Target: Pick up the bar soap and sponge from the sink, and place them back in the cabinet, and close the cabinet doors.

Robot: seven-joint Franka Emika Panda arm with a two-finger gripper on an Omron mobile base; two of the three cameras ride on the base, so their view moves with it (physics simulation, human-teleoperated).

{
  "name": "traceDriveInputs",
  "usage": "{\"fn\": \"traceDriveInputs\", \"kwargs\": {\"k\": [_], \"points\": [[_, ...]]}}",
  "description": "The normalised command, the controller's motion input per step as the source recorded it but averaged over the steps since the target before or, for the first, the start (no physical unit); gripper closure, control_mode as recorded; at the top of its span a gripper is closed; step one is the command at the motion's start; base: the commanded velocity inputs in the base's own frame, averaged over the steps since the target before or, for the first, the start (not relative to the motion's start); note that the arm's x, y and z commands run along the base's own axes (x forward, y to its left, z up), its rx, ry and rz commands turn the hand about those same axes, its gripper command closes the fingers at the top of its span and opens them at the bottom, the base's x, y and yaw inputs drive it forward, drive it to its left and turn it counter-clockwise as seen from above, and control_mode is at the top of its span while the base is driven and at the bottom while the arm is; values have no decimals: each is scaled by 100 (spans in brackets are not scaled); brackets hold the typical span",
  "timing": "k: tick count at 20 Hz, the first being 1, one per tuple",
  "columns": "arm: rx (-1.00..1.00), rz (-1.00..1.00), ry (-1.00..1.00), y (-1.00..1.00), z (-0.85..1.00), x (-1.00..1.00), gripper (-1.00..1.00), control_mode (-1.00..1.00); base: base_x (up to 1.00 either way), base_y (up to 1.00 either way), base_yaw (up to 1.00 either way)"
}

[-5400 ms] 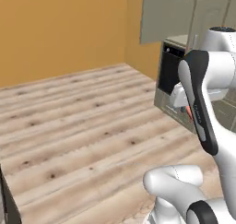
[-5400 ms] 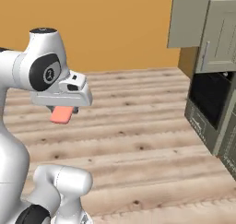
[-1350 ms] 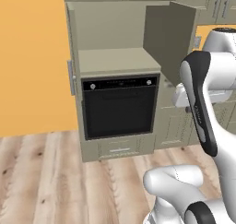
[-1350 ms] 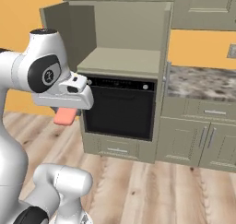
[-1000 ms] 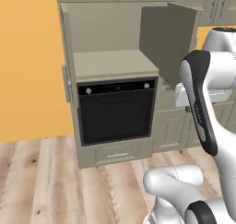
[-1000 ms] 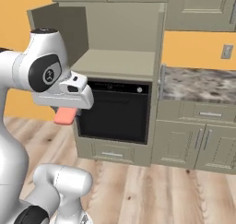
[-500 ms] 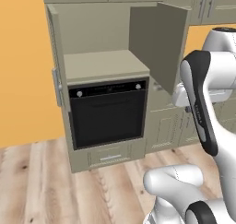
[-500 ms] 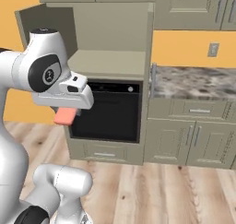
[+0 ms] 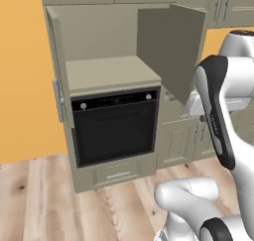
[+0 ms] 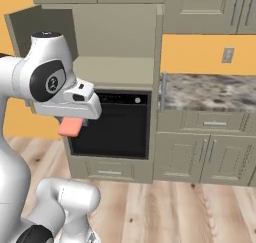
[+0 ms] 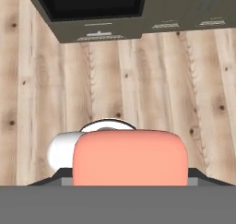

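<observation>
I carry the bar soap (image 11: 130,157) clamped in my pincer (image 10: 71,127), jaws closed partway onto its pink sides, held low beside my body over the wood floor (image 11: 152,80). Beyond it the black oven (image 10: 111,129) has grown large ahead: my base has driven from open floor up toward the cabinet (image 9: 106,74), whose two cabinet doors (image 9: 171,51) stand swung open above the beige shelf (image 10: 117,69). I judge the drive nearly finished; next I must lift the soap up to that shelf.
</observation>
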Motion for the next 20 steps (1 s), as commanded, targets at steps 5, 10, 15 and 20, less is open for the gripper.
{"fn": "traceDriveInputs", "kwargs": {"k": [5, 10, 15, 20], "points": [[0, 0, 0, 0, 0, 0, 100, 100, 61, 3, 1], [0, 0, 0, 0, 0, 0, 100, 100, 65, 0, 1], [0, 0, 0, 0, 0, 0, 100, 100, 54, 0, 2], [0, 0, 0, 0, 0, 0, 100, 100, 42, 0, 2]]}}
